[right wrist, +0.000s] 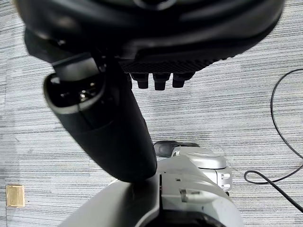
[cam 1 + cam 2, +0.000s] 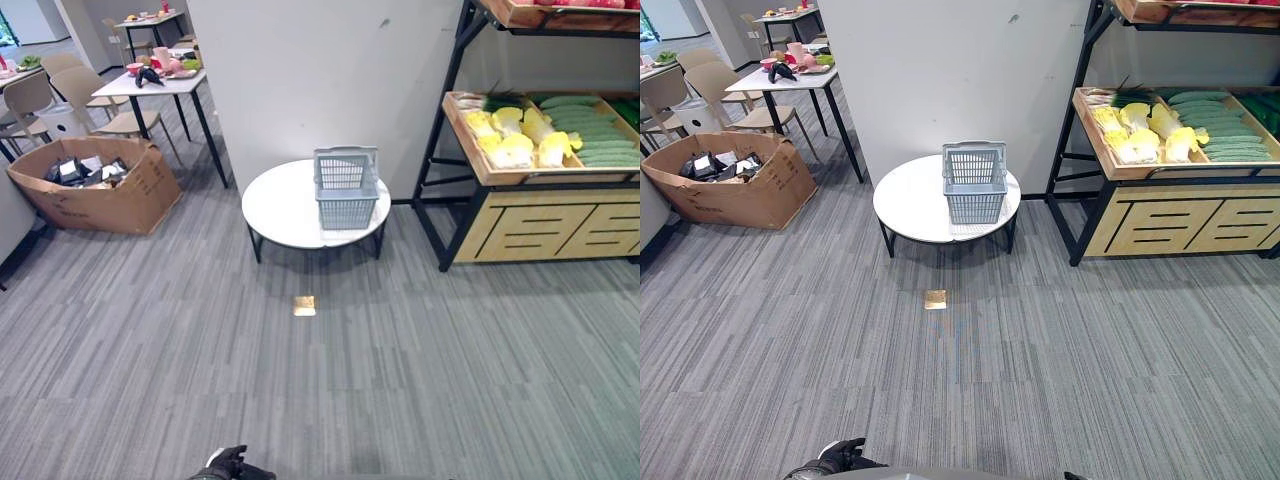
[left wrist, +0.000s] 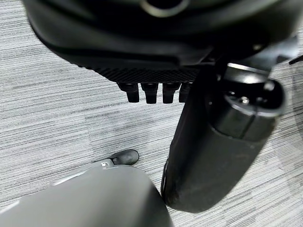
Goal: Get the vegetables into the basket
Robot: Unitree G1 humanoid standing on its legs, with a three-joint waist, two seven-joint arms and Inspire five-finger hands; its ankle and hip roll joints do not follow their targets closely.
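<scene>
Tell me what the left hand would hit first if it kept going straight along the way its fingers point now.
Most likely the grey carpet floor. In its wrist view the left hand hangs with its fingers aimed down at bare carpet, nothing held and nothing between, though depth is hard to judge.

Even, soft overhead light fills the room, bright without harsh glare. The round white counter (image 2: 285, 208) throws a dim, diffuse shadow onto the grey striped carpet floor (image 2: 200, 340) beneath it, and the pale grey plastic basket (image 2: 346, 188) on top reads crisp. A small brass floor plate (image 2: 304, 306) catches a warm glint. Straight lines bow slightly toward the head views' edges. In the wrist views, the dark left hand (image 3: 156, 52) and dark right hand (image 1: 151, 42) loom close and soft-focused, with carpet sharper behind.
</scene>
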